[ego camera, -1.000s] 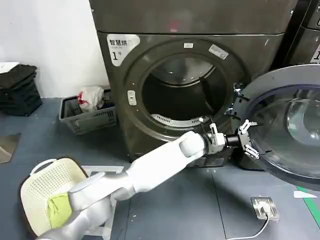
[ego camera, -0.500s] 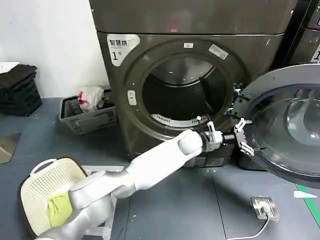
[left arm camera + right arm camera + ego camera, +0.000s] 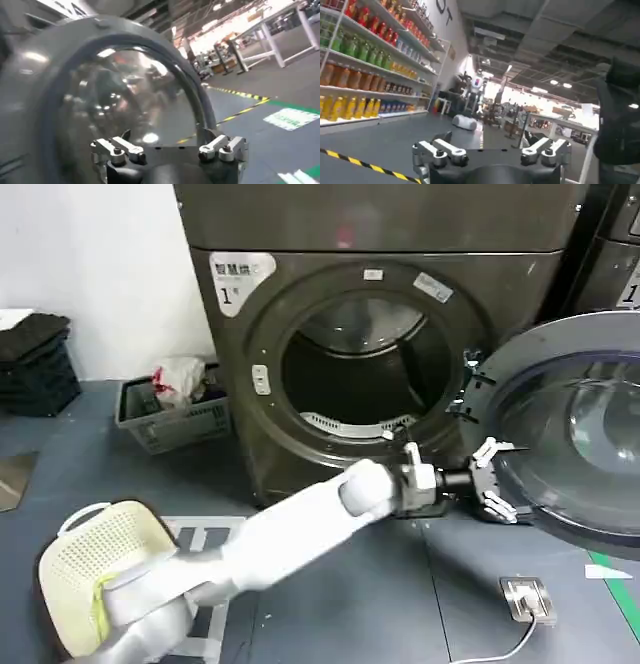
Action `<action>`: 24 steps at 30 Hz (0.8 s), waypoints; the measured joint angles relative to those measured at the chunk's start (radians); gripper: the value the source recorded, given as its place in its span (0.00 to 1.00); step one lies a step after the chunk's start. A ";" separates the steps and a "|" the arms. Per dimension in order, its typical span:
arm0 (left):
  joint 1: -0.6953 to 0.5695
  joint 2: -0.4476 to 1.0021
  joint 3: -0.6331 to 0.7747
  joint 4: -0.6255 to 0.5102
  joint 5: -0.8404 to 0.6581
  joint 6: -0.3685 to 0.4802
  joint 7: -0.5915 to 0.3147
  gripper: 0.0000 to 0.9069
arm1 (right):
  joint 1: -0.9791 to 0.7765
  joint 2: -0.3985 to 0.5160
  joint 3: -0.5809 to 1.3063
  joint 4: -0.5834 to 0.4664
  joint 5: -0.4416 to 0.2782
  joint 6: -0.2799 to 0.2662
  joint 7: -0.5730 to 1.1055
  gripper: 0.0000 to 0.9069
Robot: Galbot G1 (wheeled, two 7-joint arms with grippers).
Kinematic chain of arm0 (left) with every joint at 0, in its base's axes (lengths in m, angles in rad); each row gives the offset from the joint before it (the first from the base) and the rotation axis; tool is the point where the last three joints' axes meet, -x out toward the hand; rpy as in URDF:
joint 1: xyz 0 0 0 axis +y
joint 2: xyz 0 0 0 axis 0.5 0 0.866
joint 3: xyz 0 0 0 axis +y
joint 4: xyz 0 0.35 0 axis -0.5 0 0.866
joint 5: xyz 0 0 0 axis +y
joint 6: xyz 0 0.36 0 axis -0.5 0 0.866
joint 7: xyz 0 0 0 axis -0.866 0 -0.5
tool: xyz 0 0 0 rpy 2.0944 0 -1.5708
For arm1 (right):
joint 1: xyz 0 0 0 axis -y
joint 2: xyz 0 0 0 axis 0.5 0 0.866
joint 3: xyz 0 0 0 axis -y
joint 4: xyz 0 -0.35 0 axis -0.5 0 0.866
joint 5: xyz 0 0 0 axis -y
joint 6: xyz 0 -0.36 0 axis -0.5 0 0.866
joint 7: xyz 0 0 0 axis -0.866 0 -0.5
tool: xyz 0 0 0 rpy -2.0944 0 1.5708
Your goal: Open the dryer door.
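The left arm (image 3: 290, 534) reaches from the lower left of the head view forward and to the right, nearly straight, its white forearm ending in a dark wrist. The left gripper (image 3: 493, 480) sits at the end of that reach with its fingers spread apart, nothing between them. In the right wrist view the right gripper (image 3: 491, 150) has its fingers parted too

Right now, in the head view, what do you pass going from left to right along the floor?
Black folded stack → grey basket → dryer opening → left gripper → dryer door.
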 joint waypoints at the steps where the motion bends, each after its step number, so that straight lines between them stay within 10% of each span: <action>1: 0.002 0.012 -0.002 -0.012 -0.003 0.001 0.000 1.00 | 0.000 0.000 0.000 0.000 0.000 0.000 0.001 1.00; 24: 0.147 0.364 -0.134 -0.422 -0.072 0.120 -0.032 1.00 | 0.014 0.000 -0.030 0.012 -0.006 0.000 0.000 1.00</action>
